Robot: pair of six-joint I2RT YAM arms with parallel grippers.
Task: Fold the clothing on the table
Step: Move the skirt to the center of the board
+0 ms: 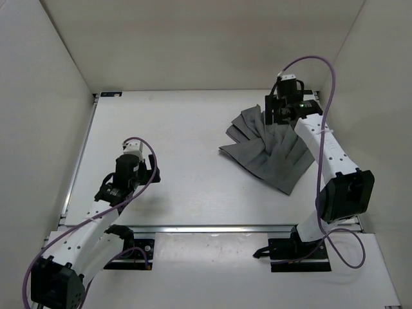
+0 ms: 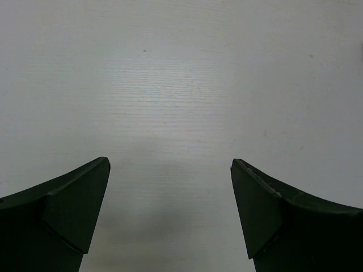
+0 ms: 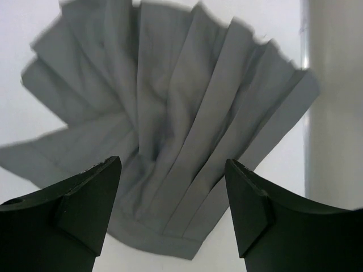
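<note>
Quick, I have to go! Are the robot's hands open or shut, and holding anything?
Left gripper: open, holding nothing.
Right gripper: open, over the clothing, not holding it.

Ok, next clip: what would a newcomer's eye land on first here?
The dark grey clothing, fanned in pleat-like creases at the far right of the white table. The right gripper hovers open over its far end; the left gripper, also open, faces plain tabletop at near left.
</note>
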